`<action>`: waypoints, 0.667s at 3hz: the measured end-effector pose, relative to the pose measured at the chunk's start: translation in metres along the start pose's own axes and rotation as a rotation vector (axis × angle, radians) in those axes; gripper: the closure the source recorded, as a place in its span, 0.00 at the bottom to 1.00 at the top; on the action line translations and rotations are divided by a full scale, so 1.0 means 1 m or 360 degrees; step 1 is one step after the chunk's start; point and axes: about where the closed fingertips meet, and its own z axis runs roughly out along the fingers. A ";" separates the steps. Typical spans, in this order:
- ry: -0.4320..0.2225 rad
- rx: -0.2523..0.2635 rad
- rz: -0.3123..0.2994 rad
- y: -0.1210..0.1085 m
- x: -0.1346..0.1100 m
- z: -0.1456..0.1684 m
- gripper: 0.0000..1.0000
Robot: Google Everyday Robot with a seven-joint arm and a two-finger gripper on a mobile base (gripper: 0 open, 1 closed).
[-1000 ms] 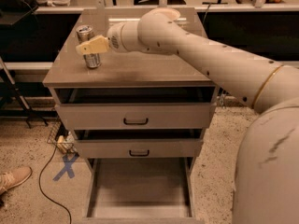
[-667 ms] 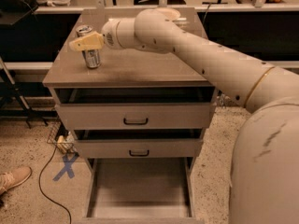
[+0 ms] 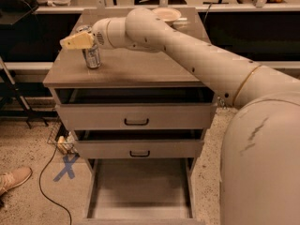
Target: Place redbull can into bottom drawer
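The redbull can (image 3: 92, 56) stands upright on the grey cabinet top (image 3: 136, 69), near its left edge. My gripper (image 3: 76, 41) has a pale yellow tip. It sits at the can's upper left and covers part of the can's top. The arm reaches in from the right across the cabinet top. The bottom drawer (image 3: 140, 186) is pulled out wide below the cabinet, and its flat grey floor is bare.
Two shallower drawers with black handles, the top drawer (image 3: 136, 116) and the middle drawer (image 3: 139, 148), are slightly pulled out. A cream bowl (image 3: 167, 14) sits at the back of the cabinet top. A black cable (image 3: 44, 182) and a blue tape cross (image 3: 66, 167) lie on the floor at left. A shoe (image 3: 14, 178) is at the far left.
My gripper has moved left, from beside the can's top to past its upper left. The can stands in the same place.
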 end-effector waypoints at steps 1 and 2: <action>0.0010 -0.0017 0.0008 0.006 0.000 0.008 0.41; -0.0010 -0.0003 0.0010 0.008 -0.001 0.006 0.63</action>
